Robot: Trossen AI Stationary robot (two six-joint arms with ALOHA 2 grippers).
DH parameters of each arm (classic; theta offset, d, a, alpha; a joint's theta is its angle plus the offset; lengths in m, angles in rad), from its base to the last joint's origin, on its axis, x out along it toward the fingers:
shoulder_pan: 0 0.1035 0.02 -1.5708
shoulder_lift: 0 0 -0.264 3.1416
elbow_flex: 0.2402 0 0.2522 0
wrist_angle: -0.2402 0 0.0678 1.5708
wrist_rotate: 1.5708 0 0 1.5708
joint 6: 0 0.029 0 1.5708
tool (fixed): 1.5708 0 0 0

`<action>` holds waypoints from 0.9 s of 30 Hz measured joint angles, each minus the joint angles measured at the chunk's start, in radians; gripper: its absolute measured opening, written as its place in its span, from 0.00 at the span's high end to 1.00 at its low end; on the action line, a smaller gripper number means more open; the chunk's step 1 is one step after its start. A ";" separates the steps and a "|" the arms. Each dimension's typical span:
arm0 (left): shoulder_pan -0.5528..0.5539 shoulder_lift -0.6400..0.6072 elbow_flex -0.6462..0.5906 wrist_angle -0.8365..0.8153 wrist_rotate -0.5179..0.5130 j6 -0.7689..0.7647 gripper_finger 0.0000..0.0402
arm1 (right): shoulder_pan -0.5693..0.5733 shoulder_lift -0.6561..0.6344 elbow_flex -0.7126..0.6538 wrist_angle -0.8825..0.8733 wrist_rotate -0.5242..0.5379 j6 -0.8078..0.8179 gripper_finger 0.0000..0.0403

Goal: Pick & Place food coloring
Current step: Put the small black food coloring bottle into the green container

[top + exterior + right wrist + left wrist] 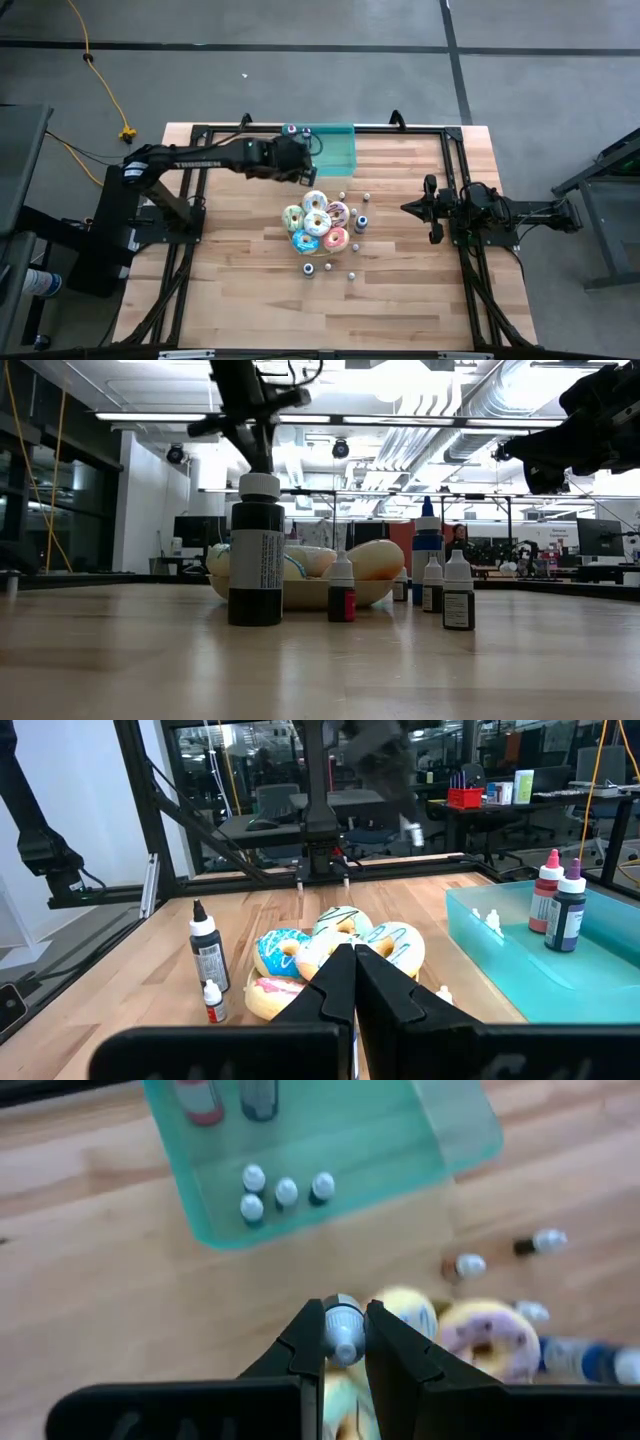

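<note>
Bottles of food coloring still make up most of the work left. In the low view, nearest the camera, a tall dark bottle point(255, 550) stands on the counter point(320, 660) with a small red-filled one point(341, 590), a blue-capped one point(426, 555) and two small white-capped ones point(458, 592) around the pile of donuts point(310, 575); from above, several tiny bottles point(327, 267) show scattered about the donuts, none of them yet moved.

Just beyond the donuts, the left claw point(344, 1342) is raised over the counter between the pile and the teal tray point(345, 150), its fingers clamped on a small pale, white-capped bottle point(342, 1326). By my reading this one is in transit to the tray and has not been let go.

Farther on, the tray already holds six: four small white-capped bottles point(285, 1190) grouped near one wall, plus a red bottle point(545, 892) and a dark blue one point(566, 910) standing upright at the far end. So roughly a third of the bottles look placed, one is in the air, and the remainder wait on the counter.

The right claw point(353, 963) hovers at the right side of the counter, fingers together and empty, pointed toward the donuts.
</note>
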 joint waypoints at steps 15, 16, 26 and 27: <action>0.162 0.243 0.166 0.111 0.036 0.125 0.90 | 0.000 0.000 0.000 0.000 0.000 0.000 1.00; 0.170 0.260 0.188 0.094 0.035 0.135 0.90 | 0.000 0.000 0.000 0.000 0.000 0.000 1.00; 0.215 0.412 0.319 -0.001 0.022 0.177 0.90 | 0.000 0.000 0.000 0.000 0.000 0.000 1.00; 0.216 0.423 0.320 0.010 0.020 0.167 0.90 | 0.000 0.000 0.000 0.000 0.000 0.000 1.00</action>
